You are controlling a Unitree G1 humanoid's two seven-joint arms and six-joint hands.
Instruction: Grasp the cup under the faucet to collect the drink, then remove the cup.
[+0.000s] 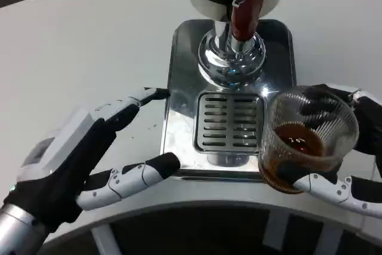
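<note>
Nearest to me, my right hand (346, 165) is wrapped around the cup (307, 141), a ribbed clear glass with brown drink pooled in the bottom. One finger runs under its near side and dark fingers curl behind its far right wall. The cup sits at the right edge of the steel tray (179, 129), off to the right of the drain grate (230, 122), so I judge it is already out from under the faucet. The cup looks tilted toward me; if my wrist rolls any further as I carry it away, the drink could run to the lip and spill onto the white table (71, 46). The ribbed wall may also slip if my grip is loose.

On the left, my left hand (89, 159) is empty with fingers spread, the tips hovering well above the tray's left edge. A careless downward sweep there could shove the tray.

Farther back, the faucet (233, 46) with its red lever (246, 11) stands over the grate. I cannot tell whether it is fully shut off; a late drip would land on the grate, not in the cup.
</note>
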